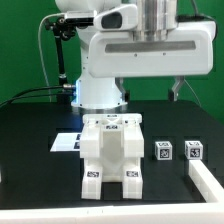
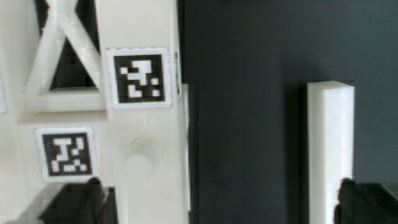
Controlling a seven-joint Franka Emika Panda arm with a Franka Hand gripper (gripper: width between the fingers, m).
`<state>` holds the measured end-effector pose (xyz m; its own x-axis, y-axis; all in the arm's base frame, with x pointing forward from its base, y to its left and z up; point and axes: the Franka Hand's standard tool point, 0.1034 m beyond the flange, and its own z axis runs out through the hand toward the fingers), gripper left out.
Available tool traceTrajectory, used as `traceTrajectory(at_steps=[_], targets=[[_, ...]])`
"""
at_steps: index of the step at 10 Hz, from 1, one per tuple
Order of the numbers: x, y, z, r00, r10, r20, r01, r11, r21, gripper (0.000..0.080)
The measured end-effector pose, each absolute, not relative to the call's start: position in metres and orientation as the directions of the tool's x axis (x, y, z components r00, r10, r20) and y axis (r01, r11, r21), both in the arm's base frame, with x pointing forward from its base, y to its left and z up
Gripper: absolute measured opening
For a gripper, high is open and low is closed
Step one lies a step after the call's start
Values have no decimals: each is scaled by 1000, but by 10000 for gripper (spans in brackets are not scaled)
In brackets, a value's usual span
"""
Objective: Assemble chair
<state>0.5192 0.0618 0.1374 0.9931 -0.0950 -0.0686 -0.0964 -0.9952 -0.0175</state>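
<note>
The chair (image 1: 112,155), a chunky white piece of blocks with square tags, stands on the black table in the middle of the exterior view. In the wrist view its white frame with two tags (image 2: 139,78) fills one side. My gripper (image 1: 152,92) hangs above the table, over and a little to the exterior view's right of the chair. It is open and empty (image 2: 222,205). One dark fingertip (image 2: 80,205) lies over the chair's white part, the other (image 2: 365,205) over a white bar. Bare black table shows between them.
Two small tagged cubes (image 1: 163,151) (image 1: 193,150) sit to the exterior view's right of the chair. A long white bar (image 1: 205,180) lies at the front right and also shows in the wrist view (image 2: 329,130). The marker board (image 1: 68,142) lies behind the chair, by the robot's base (image 1: 100,95).
</note>
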Motion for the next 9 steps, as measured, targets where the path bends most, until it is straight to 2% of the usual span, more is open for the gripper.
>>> traceTrajectory(at_steps=[3, 5, 7, 9], targets=[[516, 68, 137, 991, -115, -65, -117, -993, -17, 649], [493, 103, 136, 993, -106, -59, -108, -994, -27, 649], [473, 145, 131, 987, -151, -52, -152, -988, -9, 649], [469, 155, 129, 987, -153, -55, -154, -988, -6, 649]])
